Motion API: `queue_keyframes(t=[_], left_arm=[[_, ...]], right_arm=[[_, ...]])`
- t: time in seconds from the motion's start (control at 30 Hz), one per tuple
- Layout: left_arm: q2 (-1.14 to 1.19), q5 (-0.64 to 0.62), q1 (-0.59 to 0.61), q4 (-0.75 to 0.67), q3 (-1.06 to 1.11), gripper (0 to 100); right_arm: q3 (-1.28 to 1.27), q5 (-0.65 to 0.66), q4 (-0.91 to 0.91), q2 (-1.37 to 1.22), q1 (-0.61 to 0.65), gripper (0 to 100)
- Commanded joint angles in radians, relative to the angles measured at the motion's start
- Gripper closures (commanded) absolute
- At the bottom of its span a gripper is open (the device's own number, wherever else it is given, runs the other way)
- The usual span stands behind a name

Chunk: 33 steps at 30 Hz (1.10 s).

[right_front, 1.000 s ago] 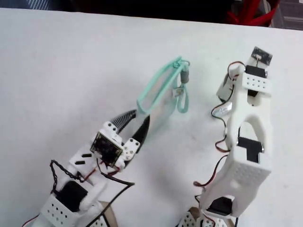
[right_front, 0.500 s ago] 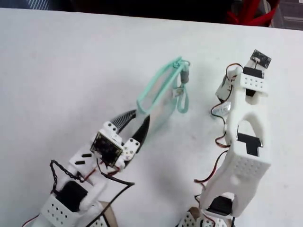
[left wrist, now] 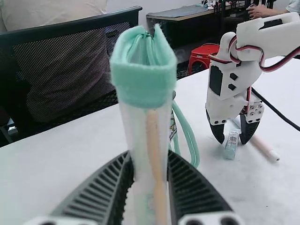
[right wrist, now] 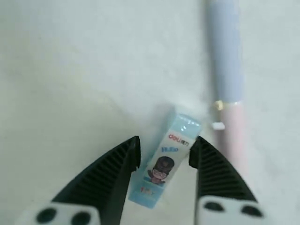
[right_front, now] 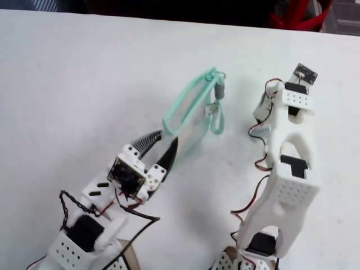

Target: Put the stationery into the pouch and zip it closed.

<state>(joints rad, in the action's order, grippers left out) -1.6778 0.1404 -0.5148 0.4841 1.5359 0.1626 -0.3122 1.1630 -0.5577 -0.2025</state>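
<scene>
My right tool [right wrist: 165, 144] has crept left and slightly back, fingers released, now straddling the eraser [right wrist: 164, 168] on the table [right_front: 84, 73], pen [right wrist: 225, 70] just beside. Left tool [right_front: 167, 139] grasping the pouch [right_front: 191, 107]. Eraser grab likely next.

Pouch [right_front: 188, 115] stands on edge on the table [right_front: 67, 84], near end wedged in the left gripper [right_front: 159, 147]. Off to the pouch's right sits the eraser [right wrist: 164, 166], straddled by the right gripper [right wrist: 164, 147], pen [right wrist: 227, 89] just beyond it.
</scene>
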Motion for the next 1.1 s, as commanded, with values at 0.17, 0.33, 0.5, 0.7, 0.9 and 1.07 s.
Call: queue_keyframes(t=[0.17,0.33,0.5,0.7,0.9,1.07], left_arm=[[0.005,0.017,-0.019,0.002,-0.008,95],[0.005,0.017,-0.019,0.002,-0.008,95],[0.005,0.017,-0.019,0.002,-0.008,95],[0.005,0.017,-0.019,0.002,-0.008,95],[0.005,0.017,-0.019,0.002,-0.008,95],[0.005,0.017,-0.019,0.002,-0.008,95]], right_arm=[[0.066,-0.008,-0.022,-0.018,-0.002,92.1],[0.066,-0.008,-0.022,-0.016,-0.022,86.0],[0.068,-0.006,-0.027,-0.018,-0.024,78.5],[0.081,-0.006,-0.079,-0.019,-0.031,82.7],[0.091,-0.006,-0.125,-0.059,-0.031,89.3],[0.180,0.055,-0.067,-0.116,-0.030,98.1]])
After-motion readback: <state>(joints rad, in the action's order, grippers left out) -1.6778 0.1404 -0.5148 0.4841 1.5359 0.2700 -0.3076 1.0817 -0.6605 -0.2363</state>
